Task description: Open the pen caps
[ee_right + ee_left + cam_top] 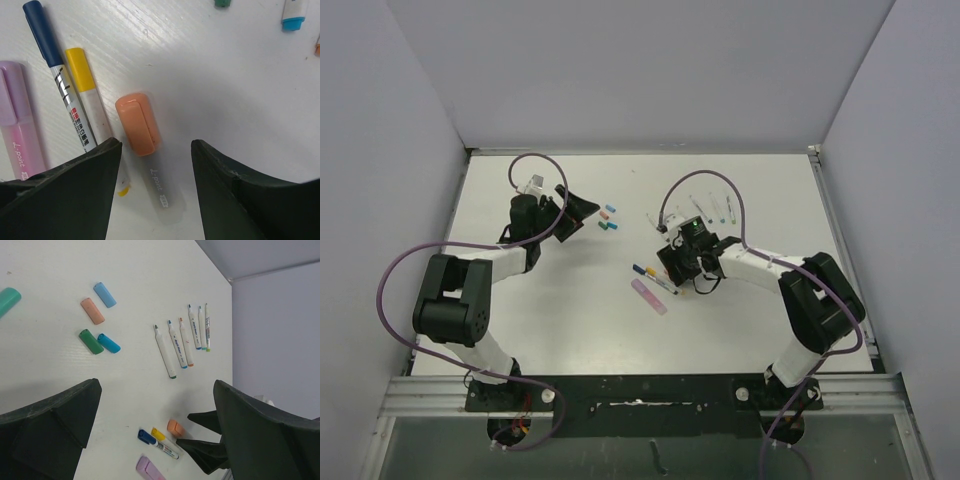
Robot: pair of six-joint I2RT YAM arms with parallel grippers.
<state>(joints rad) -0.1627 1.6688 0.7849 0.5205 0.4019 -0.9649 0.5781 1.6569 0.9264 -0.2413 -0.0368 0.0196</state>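
Note:
My right gripper (156, 150) is open and straddles a pale pen with an orange cap (137, 125) that lies flat on the table; in the top view it (678, 265) is low over the pen cluster. Beside that pen lie a yellow-capped pen (80, 70), a blue-capped marker (42, 32) and a purple-capped highlighter (12, 105). My left gripper (156, 390) is open and empty, above the table at the left (582, 208). Loose caps lie near it: blue (105, 294), orange (92, 310), green (91, 341), teal-blue (108, 343) and mint (7, 300).
A row of several uncapped pale pens (182, 340) lies at the back right of the white table (710, 208). Grey walls enclose the table on three sides. The right gripper's black fingers (210, 450) show in the left wrist view next to the orange cap.

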